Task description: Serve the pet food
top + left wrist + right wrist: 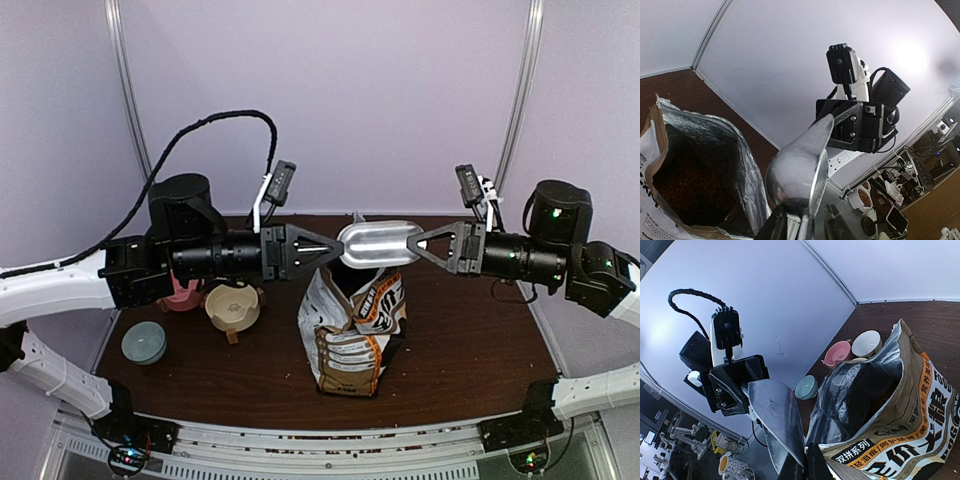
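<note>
My right gripper (422,243) is clamped on the silver scoop (378,243) over the open bag (352,335) of pet food (685,185), mid-table (470,350) — my left gripper (335,250) brackets the other end, grip unclear.

Obscured items
Pink bowl (183,296) half behind left arm (200,258); metal scoop (378,243) handle tip buried between left gripper fingers.

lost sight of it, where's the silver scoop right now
Top view: the silver scoop is mid-table, in the air above the open paper bag, between the left claw and the right claw, which grips its front lip.
</note>
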Controlling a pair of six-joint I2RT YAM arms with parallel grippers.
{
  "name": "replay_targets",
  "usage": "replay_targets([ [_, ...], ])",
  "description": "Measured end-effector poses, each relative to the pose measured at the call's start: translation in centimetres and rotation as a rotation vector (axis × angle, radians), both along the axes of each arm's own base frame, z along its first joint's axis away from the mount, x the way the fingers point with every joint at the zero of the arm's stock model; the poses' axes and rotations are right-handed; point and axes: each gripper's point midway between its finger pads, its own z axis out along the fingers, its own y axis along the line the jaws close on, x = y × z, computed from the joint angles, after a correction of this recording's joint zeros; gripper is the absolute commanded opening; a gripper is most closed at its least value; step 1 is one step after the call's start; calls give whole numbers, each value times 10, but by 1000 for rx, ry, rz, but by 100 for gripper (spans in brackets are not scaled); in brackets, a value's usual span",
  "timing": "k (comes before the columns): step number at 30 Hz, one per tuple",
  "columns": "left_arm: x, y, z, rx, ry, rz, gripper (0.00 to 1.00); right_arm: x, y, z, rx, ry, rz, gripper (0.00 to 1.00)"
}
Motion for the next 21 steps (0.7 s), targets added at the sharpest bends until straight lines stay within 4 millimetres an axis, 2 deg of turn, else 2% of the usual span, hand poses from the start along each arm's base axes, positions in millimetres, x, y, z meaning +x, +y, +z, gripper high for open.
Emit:
replay_targets([
  [2,1,0,0,0,1,4,26,0,0,0,1,0,0,0],
  [8,1,0,0,-2,5,5,14,0,-1,1,4,1,-1,0],
  [13,-3,1,9,-33,-4,-18,4,-1,-3,2,10,4,-5,0],
  [18,-4,1,9,-34,-3,-25,0,0,-3,2,10,5,-8,0],
  [21,-4,1,9,-34,-3,-28,0,0,-3,1,7,7,-9,6],
])
